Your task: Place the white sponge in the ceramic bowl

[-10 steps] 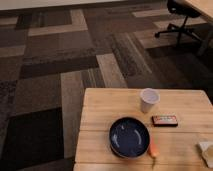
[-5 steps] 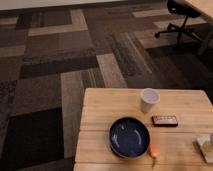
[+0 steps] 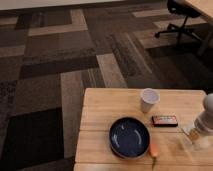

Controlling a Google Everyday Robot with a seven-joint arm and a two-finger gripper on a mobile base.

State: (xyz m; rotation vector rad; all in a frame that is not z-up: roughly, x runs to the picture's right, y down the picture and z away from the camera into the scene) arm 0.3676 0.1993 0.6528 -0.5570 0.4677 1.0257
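The dark navy-blue ceramic bowl [image 3: 130,137] sits near the front of the wooden table [image 3: 102,115] and holds nothing. My gripper [image 3: 196,136] hangs from a pale grey arm [image 3: 207,114] at the right edge of the view. It is low over the table, to the right of the bowl. A small pale patch [image 3: 191,131] at the gripper's tip may be the white sponge, but the arm covers most of that spot.
A white cup [image 3: 149,99] stands behind the bowl. A dark flat red-marked item [image 3: 165,120] lies between cup and gripper. A small orange thing [image 3: 154,150] lies at the bowl's front right. An office chair [image 3: 180,15] stands far back right on patterned carpet.
The arm and gripper have come into view at the right, down over the place where the whitish sponge lay. The bowl, cup and dark item have not moved.
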